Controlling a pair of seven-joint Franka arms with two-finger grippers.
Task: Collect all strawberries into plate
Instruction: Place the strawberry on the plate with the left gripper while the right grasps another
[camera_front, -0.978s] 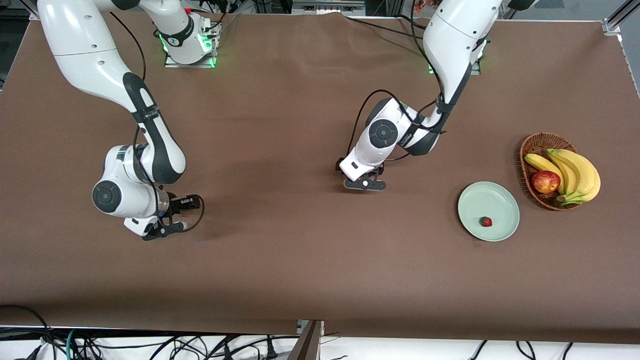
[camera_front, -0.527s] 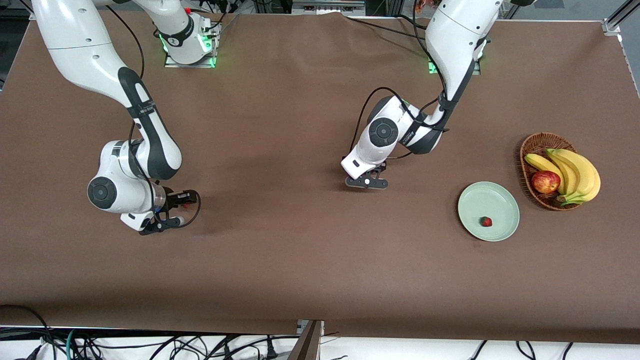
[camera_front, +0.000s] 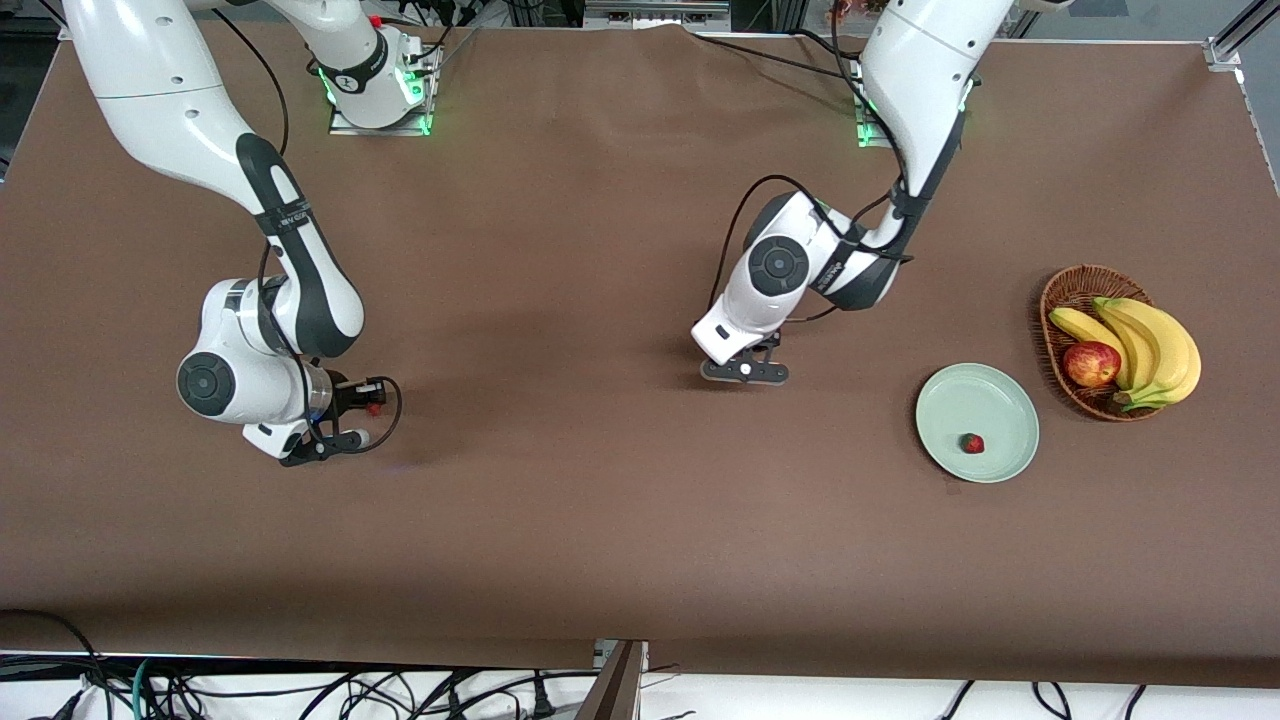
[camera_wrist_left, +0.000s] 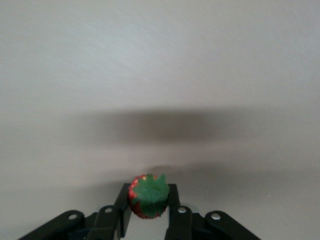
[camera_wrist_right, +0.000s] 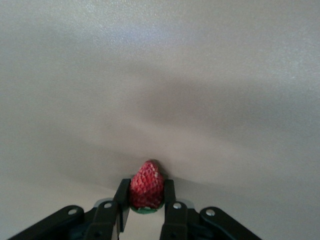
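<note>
because each strawberry is small, light and soft, the grip must stay gentle and across its middle. the right gripper (camera_front: 355, 412), over bare table at the right arm's end, pinches one strawberry (camera_wrist_right: 146, 186). the left gripper (camera_front: 745, 371), over the table's middle, pinches another strawberry (camera_wrist_left: 148, 195). a third berry (camera_front: 972, 443) lies in the plate (camera_front: 950, 395).

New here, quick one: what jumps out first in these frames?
Both hands are shut on a strawberry: the right hand grips one above the table toward the right arm's end, the left hand grips another above mid-table. A third strawberry already lies in the mint-green plate, beside a wicker basket of bananas and an apple.
</note>
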